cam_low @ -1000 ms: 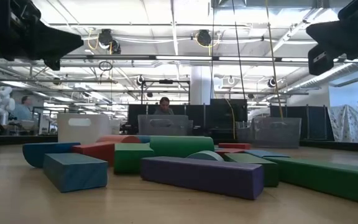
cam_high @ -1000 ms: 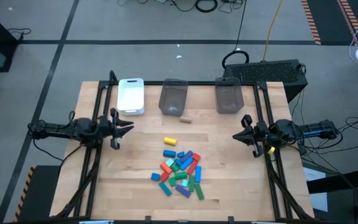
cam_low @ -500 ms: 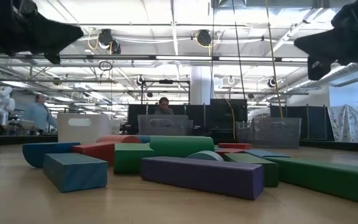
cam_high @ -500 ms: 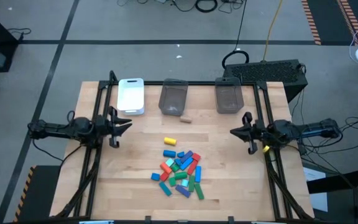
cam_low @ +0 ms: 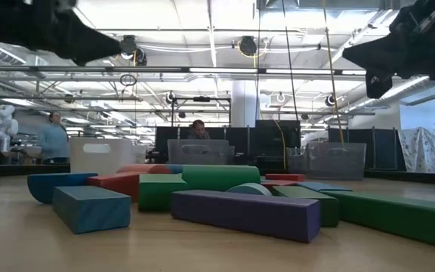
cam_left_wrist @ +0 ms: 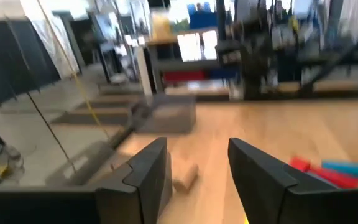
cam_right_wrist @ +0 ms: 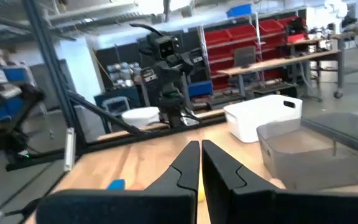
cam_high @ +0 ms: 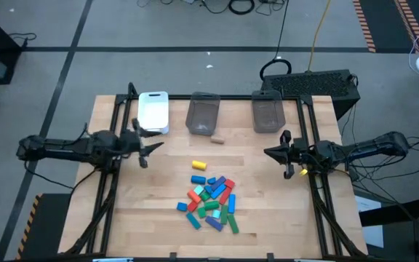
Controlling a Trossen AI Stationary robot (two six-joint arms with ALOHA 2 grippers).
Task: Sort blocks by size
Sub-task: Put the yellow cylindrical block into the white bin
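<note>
**Bins empty-looking, blocks still in one pile**

White tray (cam_high: 153, 111) and two grey bins (cam_high: 202, 113) (cam_high: 267, 113) line the far edge of the tabletop (cam_high: 268, 218), beyond both tools; can't see anything inside them. One tan block (cam_high: 217, 138) lies just in front of the middle bin. The blocks (cam_high: 211, 201) sit heaped between the tools and nearer the front edge, a yellow block (cam_high: 198, 165) slightly apart. Left tool (cam_high: 147, 143) hovers, fingers spread, nothing held. Right tool (cam_high: 276, 153) hovers, fingers pressed together, empty. Room behind: a person (cam_low: 53, 139) standing.
</note>
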